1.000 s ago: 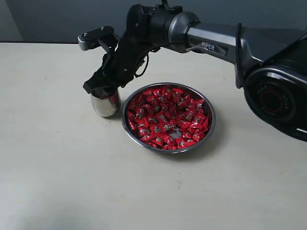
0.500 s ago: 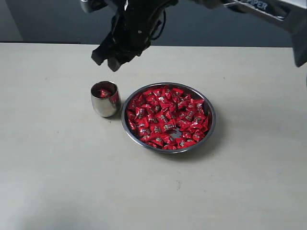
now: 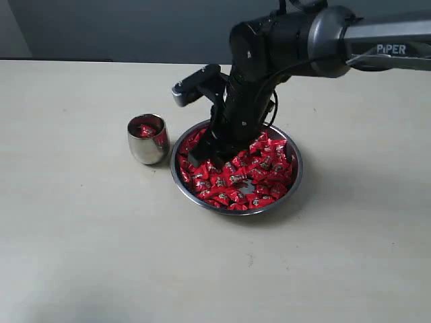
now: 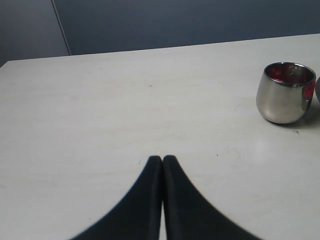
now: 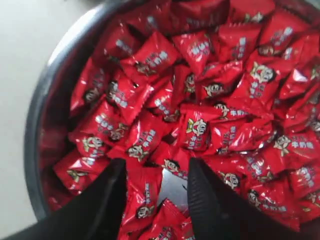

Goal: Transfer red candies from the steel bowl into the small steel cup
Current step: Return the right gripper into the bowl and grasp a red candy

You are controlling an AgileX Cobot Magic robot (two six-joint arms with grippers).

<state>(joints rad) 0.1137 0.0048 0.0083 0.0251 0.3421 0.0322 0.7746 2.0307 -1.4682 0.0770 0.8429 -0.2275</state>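
The steel bowl (image 3: 297,176) is heaped with red candies (image 3: 259,171). My right gripper (image 3: 201,159) is in the air above the bowl's side nearest the small steel cup (image 3: 148,140) and stands open. In the right wrist view its two fingers straddle candies (image 5: 150,197) and a bare patch of the bowl (image 5: 172,189) below the gripper's (image 5: 156,167) tips. Nothing is pinched. The cup stands just left of the bowl with at least one red candy (image 3: 146,130) inside. My left gripper (image 4: 162,159) is shut and empty over bare table, with the cup (image 4: 282,97) off to one side.
Pale tabletop (image 3: 87,242) stretches around the bowl and cup. The right arm (image 3: 316,40) reaches in from the upper right above the bowl. A dark wall (image 3: 101,27) runs behind the table's far edge.
The right gripper rose from the cup's mouth, swung right and came part way down over the bowl, still above the candies. The cup now stands uncovered with a red candy inside.
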